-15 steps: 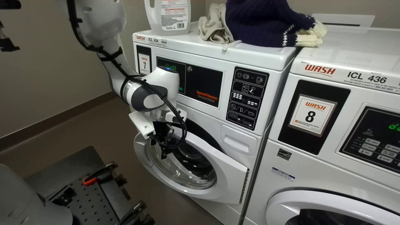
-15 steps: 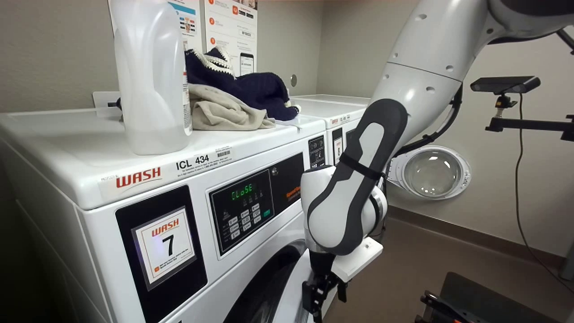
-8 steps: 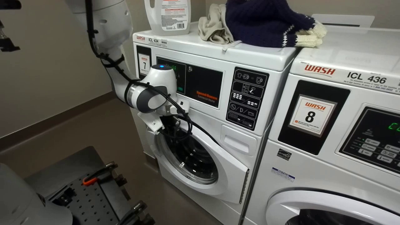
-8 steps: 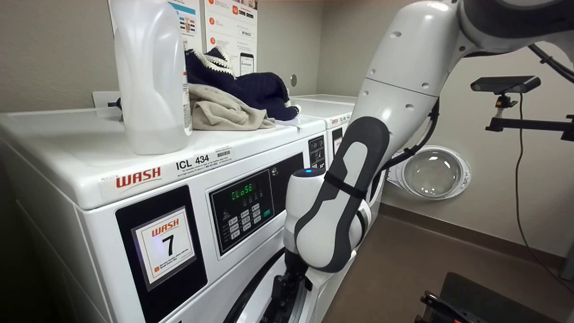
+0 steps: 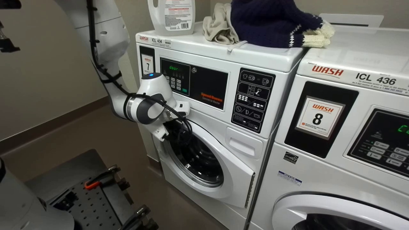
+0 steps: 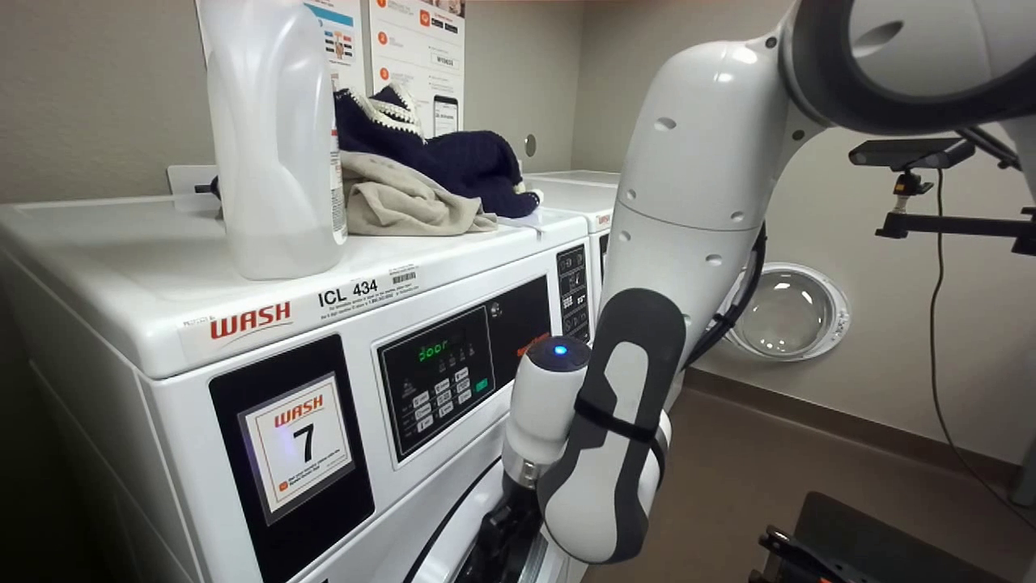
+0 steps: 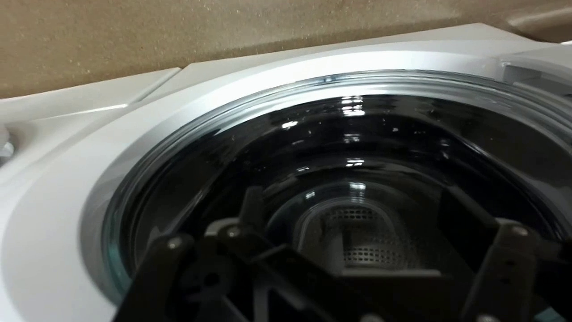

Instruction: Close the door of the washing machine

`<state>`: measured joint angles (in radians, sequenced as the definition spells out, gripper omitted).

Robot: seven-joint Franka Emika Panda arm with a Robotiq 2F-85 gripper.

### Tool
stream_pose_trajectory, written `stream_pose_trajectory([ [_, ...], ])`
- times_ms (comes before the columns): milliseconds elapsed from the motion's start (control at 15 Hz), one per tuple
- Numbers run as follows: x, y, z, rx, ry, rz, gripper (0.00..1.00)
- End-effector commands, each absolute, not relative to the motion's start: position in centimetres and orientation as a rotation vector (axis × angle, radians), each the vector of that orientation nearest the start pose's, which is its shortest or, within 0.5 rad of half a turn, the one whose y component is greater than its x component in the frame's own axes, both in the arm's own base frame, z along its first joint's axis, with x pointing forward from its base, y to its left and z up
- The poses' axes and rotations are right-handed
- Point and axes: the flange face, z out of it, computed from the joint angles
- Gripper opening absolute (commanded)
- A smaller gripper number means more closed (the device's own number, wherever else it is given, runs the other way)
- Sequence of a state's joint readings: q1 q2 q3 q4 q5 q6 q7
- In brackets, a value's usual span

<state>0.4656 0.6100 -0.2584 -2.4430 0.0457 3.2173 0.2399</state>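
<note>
Door [image 5: 203, 164] just beyond parted pincer [image 7: 353, 203], below front top edge of washing machine [image 5: 211, 116]; bottle [image 6: 275, 146] toward left corner, clothes [image 6: 469, 166] rightward.

- The washing machine [image 5: 214, 120] is white, its control panel [image 5: 209, 88] black with orange-red lettering.
- The door [image 5: 204, 166] shows a white rim and near-black glass.
- The claw [image 7: 353, 203] is black.
- The arm [image 6: 688, 162] is white with dark grey patches.
- The bottle [image 6: 275, 162] is translucent milky white.
- The cloth [image 5: 219, 25] is plain beige.
- The knitwear [image 5: 265, 27] is navy with cream cuffs and broken white bands.
- The floor [image 6: 712, 461] is brown.
</note>
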Motion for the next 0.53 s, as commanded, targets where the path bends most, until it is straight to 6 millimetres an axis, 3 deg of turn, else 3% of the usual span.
stream_pose_trajectory([
  [0,48.3,8.1,10.0,-3.180,0.172,-0.522,1.00],
  [467,46.2,8.7,13.0,-3.173,0.319,-0.324,1.00],
])
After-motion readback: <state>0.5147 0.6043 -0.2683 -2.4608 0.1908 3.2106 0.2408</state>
